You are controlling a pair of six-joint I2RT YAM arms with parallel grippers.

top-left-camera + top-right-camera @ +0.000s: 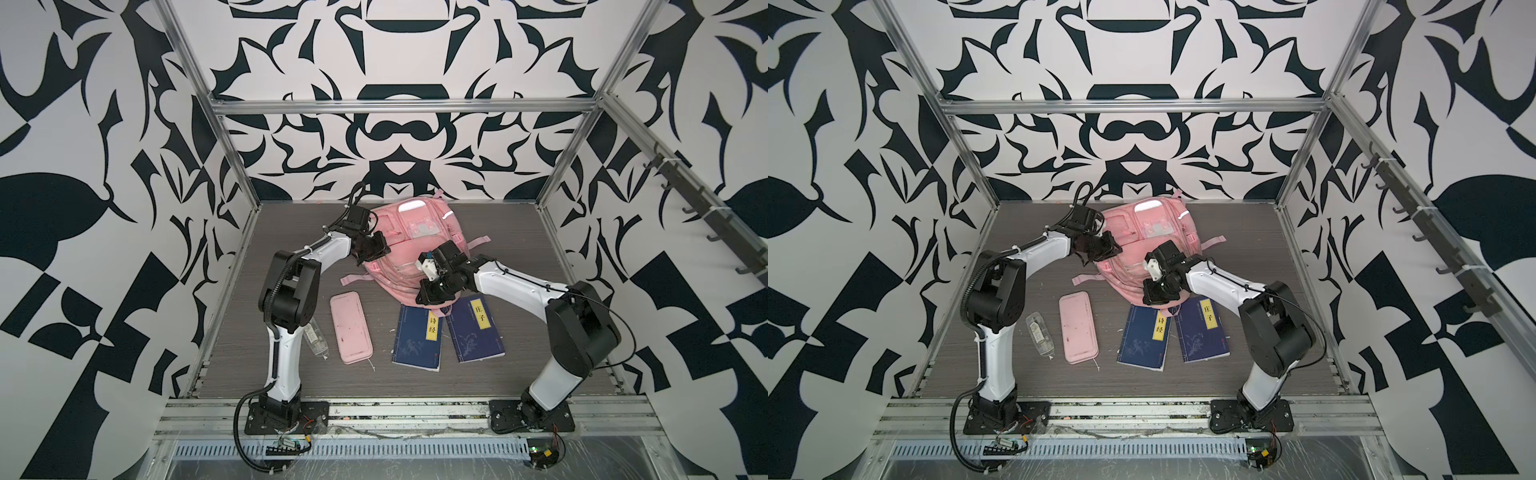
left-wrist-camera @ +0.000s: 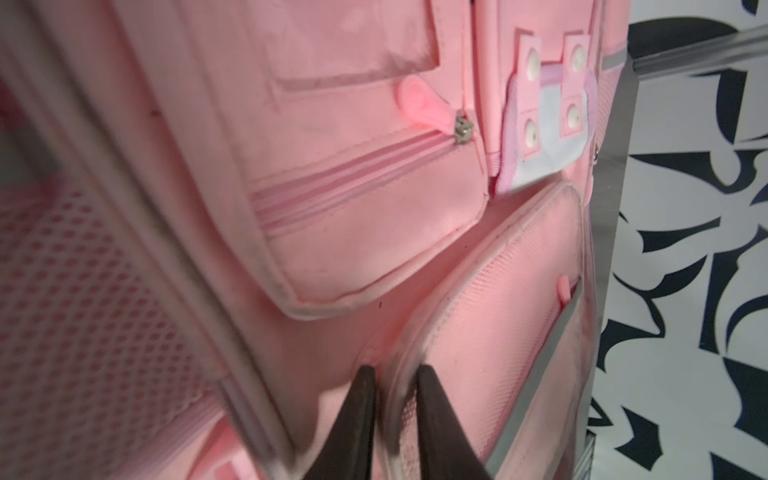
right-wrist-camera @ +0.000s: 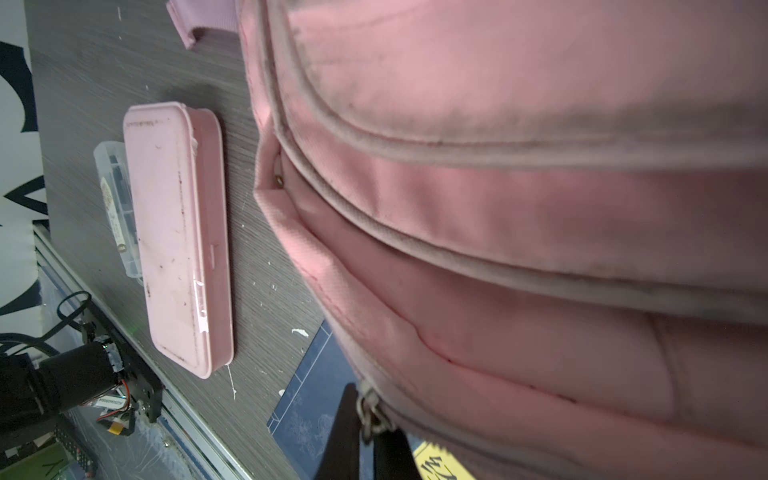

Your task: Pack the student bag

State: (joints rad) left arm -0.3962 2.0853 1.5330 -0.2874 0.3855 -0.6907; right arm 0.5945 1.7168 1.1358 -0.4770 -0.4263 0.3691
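Clear plastic box point(image 1: 316, 337): front-left of student bag point(image 1: 409, 245), farthest out.
Pink pencil case point(image 1: 351, 328): just beside box, on side nearer bag, flat on table point(image 1: 528, 266).
Left gripper point(image 2: 392, 376): at bag's left flank, fingers almost together, pinching piped pocket edge point(image 2: 401, 357).
Student bag: lies toward rear of table, front pockets up.
Right gripper point(image 3: 368, 415): at bag's near edge, clamped tight on metal zipper pull point(image 3: 369, 401).
Blue book point(image 1: 417, 338), second blue book point(image 1: 478, 328): side by side, just in front of bag.
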